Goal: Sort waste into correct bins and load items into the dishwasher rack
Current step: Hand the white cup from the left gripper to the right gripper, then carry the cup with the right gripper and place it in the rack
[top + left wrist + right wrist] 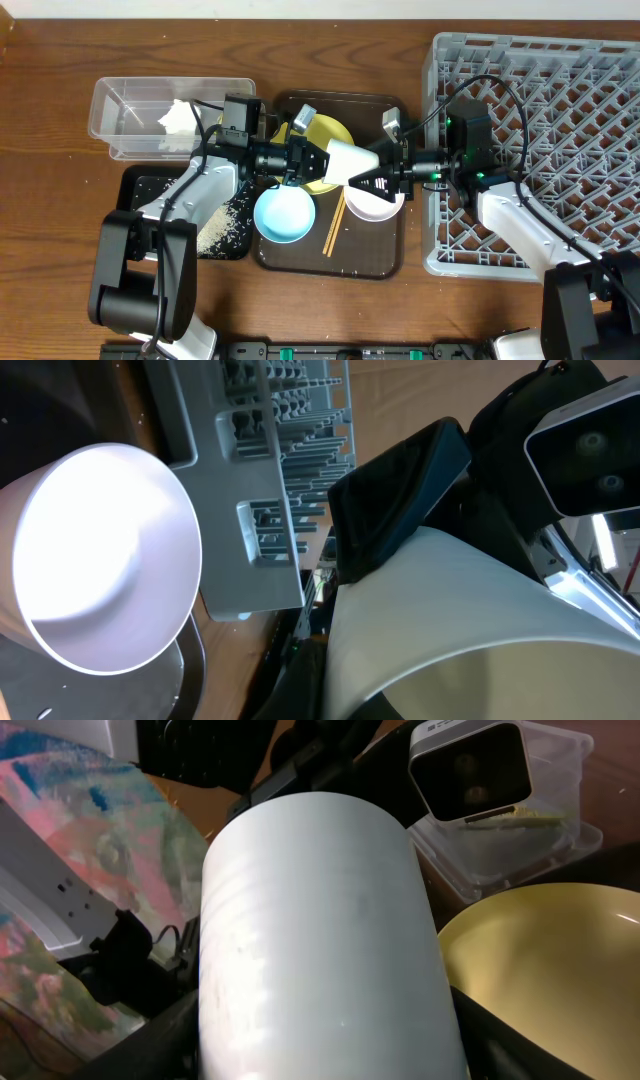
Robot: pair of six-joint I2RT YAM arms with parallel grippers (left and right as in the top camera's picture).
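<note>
Both arms reach level toward each other over the middle of the tray (372, 255), the left gripper (310, 160) pinched tight on one end of the cup (345, 160), which lies sideways in the air, and the right gripper (388, 178) straddling its other end, fingers part open, contact unclear.

This is a robot test bench that is set up like a kitchen clearing station. The left arm (195, 190) and the right arm (520, 215), with loose cables (505, 95) and a wrist camera (465, 765), reach over a plain wooden table (60, 60). Behind the right gripper (375, 178) stands a grey dishwasher rack (560, 80). Under both grippers lies a brown serving tray (375, 262) with a light blue bowl (283, 215), and behind the left gripper (322, 160) are a clear tub (130, 110) and a black tray (150, 190).
</note>
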